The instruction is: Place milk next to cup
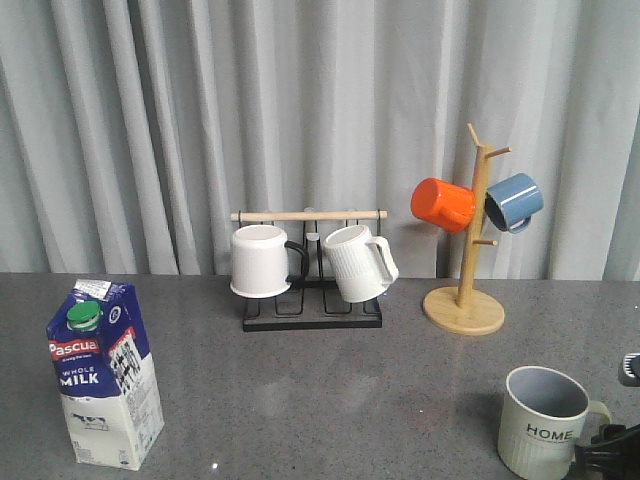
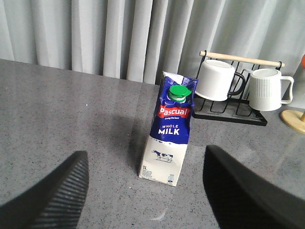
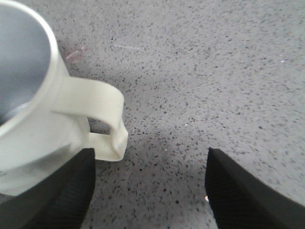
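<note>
Left gripper: jaws spread wide, holding nothing, facing the tall blue-and-white gable-top milk carton with green round cap, which stands upright between the two fingers' line of approach but apart from both. Right gripper: jaws likewise spread, holding nothing, low over the speckled grey tabletop, with the loop handle of the pale grey-green ribbed "HOME" mug just beside one finger.

Location of task items, front view: the milk carton stands at the near left of the tabletop; the "HOME" mug sits at the near right, well apart from it. Placement is not yet begun.

Other items: a black wire rack holding a smooth white mug with black handle and a white ribbed mug; a wooden mug tree with an orange mug and a blue mug.

Risks, as judged:
- The carton is tall and narrow; a low or off-centre grasp, or a finger striking a side wall on approach, could topple it.
- A hard squeeze may buckle the cardboard.
- The right gripper sits close to the mug handle; any movement could shift the mug.
- Setting the carton down too near could knock the mug.
</note>
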You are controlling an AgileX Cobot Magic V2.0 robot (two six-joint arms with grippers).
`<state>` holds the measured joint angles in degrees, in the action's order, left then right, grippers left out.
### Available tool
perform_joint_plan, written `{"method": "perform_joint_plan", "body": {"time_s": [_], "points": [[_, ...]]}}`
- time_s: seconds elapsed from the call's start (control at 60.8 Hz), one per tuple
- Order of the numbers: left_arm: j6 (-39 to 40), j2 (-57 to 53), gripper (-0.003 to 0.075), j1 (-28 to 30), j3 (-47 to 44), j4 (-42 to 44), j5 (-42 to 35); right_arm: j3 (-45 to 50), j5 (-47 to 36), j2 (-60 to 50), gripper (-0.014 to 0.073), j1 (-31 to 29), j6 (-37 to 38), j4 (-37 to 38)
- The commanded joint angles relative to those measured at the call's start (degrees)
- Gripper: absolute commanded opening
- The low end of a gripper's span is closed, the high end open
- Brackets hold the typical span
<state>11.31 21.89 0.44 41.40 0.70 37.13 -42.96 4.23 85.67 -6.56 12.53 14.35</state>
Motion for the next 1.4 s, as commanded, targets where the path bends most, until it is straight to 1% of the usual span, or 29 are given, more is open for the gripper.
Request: {"method": "perform_joint_plan", "body": {"time_s": [0.0, 0.132, 0.263, 0.329, 0.378, 0.428, 0.493, 0.559, 0.674, 0.839, 0.954, 1.053, 1.151, 1.266, 1.382], "points": [[0.02, 0.92, 0.0499, -0.02, 1.63, -0.22, -3.99, -1.74, -6.58, 0.56, 0.0473, -0.21, -0.78, 0.97], [0.02, 0.92, 0.0499, -0.02, 1.63, -0.22, -3.99, -3.41, -9.85, 4.99, 0.0473, -0.21, -3.38, 1.13], [0.02, 0.92, 0.0499, -0.02, 1.63, -0.21, -3.94, -8.05, -11.12, 10.08, 0.0468, -0.21, -5.35, 0.87], [0.02, 0.92, 0.0499, -0.02, 1.63, -0.16, -3.94, -10.48, -11.04, 12.03, 0.0453, -0.21, -7.11, 0.87], [0.02, 0.92, 0.0499, -0.02, 1.63, -0.16, -3.88, -11.93, -10.9, 12.92, 0.0424, -0.21, -7.29, 0.87], [0.02, 0.92, 0.0499, -0.02, 1.63, -0.16, -3.56, -12.71, -11.15, 13.31, 0.0377, -0.21, -7.29, 0.94], [0.02, 0.92, 0.0499, -0.02, 1.63, -0.16, -3.29, -13.09, -12.73, 13.31, 0.029, -0.21, -7.56, 1.72], [0.02, 0.92, 0.0499, -0.02, 1.63, -0.16, -3.18, -13.09, -14.15, 13.31, 0.0171, -0.21, -7.56, 2.66], [0.02, 0.92, 0.0499, -0.02, 1.63, -0.22, -2.92, -13.09, -14.16, 13.31, -0.0018, -0.09, -7.5, 3.44], [0.02, 0.92, 0.0499, -0.02, 1.63, -0.22, -2.87, -13.09, -13.69, 12.41, -0.0009, -0.03, -6.61, 3.44], [0.02, 0.92, 0.0499, -0.02, 1.63, -0.22, -2.75, -13.09, -13.57, 7.78, -0.0008, 1.5, -4.37, 3.44], [0.02, 0.92, 0.0499, -0.02, 1.63, -0.22, -2.75, -13.09, -11.54, 2.95, -0.0006, 5.43, -3.58, 3.44], [0.02, 0.92, 0.0499, -0.02, 1.63, -0.22, -2.75, -13.09, -8.77, 0.14, -0.0006, 11.48, -3.43, 3.24], [0.02, 0.92, 0.0499, -0.02, 1.63, -0.22, -2.69, -13.2, -8.53, 0.66, -0.0005, 17.81, -3.2, 1.83], [0.02, 0.92, 0.0499, -0.02, 1.63, -0.22, -2.69, -13.25, -9.1, 3.72, -0.0005, 21.47, -3.2, -0.08]]}}
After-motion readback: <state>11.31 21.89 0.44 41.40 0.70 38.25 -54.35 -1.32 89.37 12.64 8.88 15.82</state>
